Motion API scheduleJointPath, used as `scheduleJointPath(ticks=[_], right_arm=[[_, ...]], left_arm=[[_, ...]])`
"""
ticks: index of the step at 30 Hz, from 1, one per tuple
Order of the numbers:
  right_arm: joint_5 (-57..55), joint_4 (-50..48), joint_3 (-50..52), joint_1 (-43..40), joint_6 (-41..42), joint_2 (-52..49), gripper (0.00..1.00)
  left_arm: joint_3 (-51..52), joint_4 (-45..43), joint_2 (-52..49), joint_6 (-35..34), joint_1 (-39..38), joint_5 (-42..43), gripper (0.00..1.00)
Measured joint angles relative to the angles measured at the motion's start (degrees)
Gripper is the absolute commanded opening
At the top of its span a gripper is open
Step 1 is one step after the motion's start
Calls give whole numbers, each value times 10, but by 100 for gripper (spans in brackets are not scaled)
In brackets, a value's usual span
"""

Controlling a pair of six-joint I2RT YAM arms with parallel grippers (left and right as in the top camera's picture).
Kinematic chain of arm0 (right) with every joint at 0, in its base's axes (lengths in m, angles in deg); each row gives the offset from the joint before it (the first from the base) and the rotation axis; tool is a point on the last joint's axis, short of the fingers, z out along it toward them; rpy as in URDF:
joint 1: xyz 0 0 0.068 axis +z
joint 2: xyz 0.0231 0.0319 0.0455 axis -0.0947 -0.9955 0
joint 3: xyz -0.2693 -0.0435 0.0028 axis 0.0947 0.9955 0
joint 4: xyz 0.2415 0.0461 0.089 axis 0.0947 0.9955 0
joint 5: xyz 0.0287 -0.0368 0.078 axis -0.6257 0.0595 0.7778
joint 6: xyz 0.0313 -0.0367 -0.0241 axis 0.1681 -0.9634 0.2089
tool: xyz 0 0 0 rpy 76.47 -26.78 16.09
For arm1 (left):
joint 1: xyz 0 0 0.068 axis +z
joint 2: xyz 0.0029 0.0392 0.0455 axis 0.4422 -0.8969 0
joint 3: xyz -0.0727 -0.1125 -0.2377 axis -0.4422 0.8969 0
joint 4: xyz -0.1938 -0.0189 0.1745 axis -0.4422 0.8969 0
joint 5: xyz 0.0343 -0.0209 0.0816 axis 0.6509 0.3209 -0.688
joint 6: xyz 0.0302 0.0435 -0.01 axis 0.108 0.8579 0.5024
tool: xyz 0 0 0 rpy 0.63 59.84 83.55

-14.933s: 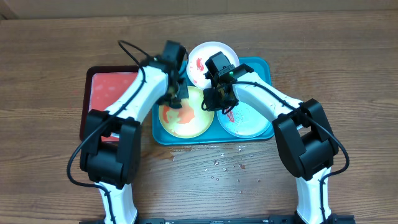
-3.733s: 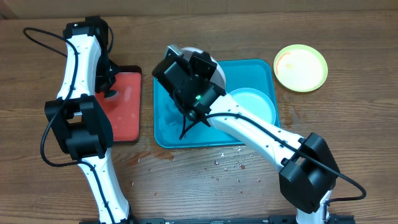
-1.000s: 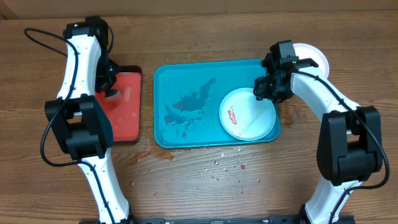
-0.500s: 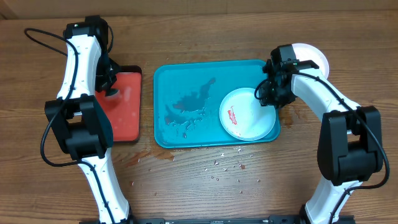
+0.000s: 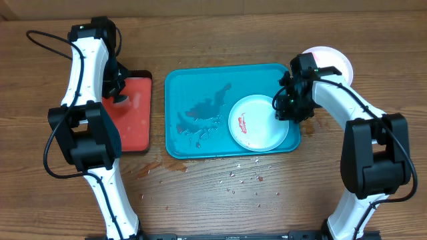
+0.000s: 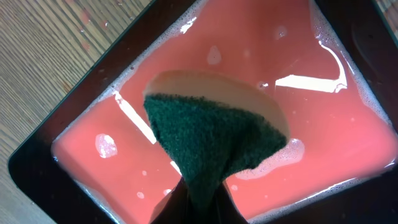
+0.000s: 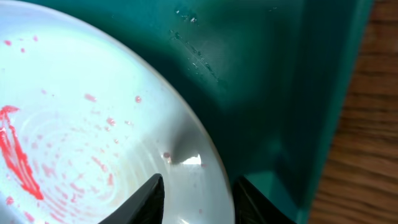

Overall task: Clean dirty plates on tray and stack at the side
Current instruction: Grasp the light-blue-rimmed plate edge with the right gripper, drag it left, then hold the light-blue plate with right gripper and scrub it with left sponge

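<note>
White plate (image 5: 257, 124), rim between your right gripper's closing fingers, has slid toward the tray's (image 5: 193, 83) middle. Your left gripper (image 6: 198, 203) clamps a sponge (image 6: 211, 143) just ahead, its fingertips mostly cut off.

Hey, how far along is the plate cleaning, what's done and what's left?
Done: a white plate already sits beside the tray. In hand: the right gripper is closing on the rim of the last plate, sauce-smeared; the left gripper holds a sponge over the red tray. Left: wiping and stacking it.
</note>
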Motion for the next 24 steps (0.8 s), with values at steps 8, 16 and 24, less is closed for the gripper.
scheduleJointPath(ticks=[8,16,24], right_arm=[[3,-109,69,0,79,26,26],[61,-146,84,0,134,25,5],[101,-271,92,30,218,13,4]], left_arm=[[0,-16,0,60,0,32,4],[0,-51,0,206,-5,169,4],[0,-80,0,268,-82,259,4]])
